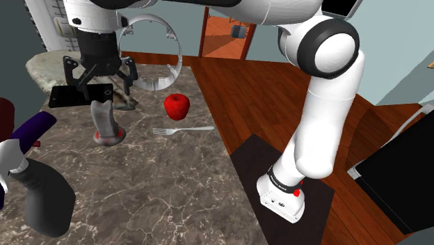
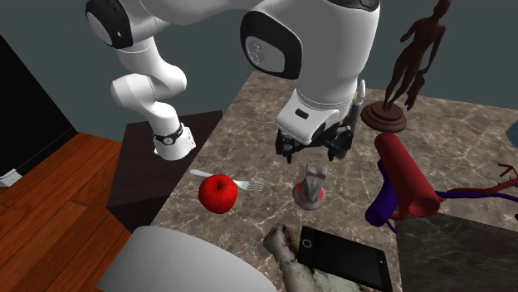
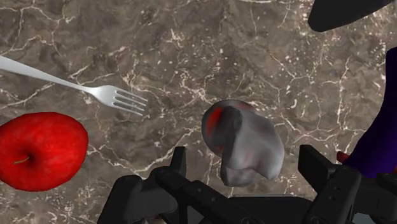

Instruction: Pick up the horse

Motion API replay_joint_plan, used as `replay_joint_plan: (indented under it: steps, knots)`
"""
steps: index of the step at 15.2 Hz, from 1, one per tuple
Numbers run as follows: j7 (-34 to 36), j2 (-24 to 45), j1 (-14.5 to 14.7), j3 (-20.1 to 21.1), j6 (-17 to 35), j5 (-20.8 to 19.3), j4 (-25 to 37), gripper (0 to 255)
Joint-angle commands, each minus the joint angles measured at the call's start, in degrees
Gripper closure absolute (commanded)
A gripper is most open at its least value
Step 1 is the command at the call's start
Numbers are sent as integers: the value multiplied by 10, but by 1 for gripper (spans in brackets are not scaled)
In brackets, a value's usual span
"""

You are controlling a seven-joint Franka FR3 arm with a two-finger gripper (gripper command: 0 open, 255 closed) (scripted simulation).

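The horse [image 1: 106,125] is a small grey bust on a round red base, standing upright on the marble tabletop [image 1: 160,188]. My gripper [image 1: 106,89] hangs straight above it, open, its black fingers spread wider than the figure. Across the table the horse [image 2: 311,184] stands just below the gripper [image 2: 314,151]. From the hand, the horse's grey head [image 3: 245,143] lies between the two fingertips of the gripper [image 3: 245,162], with a gap on each side and no contact.
A red apple [image 1: 177,106] and a fork [image 1: 184,130] lie beside the horse toward the table edge. A black tablet [image 1: 80,94] lies behind it. A brown human figurine [image 2: 411,66] and a red-and-purple vessel model [image 2: 405,178] stand on the other side.
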Motion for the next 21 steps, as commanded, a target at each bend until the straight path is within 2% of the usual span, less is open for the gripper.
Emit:
replay_joint_plan:
  steps: [1,10,11,21]
  knots:
    - [19,47,20,1,-18,-20,67,0]
    - [12,41,15,-1,43,-17,-1,0]
    - [12,39,15,-1,43,-16,-2,255]
    - [13,41,16,-1,35,-17,7,255]
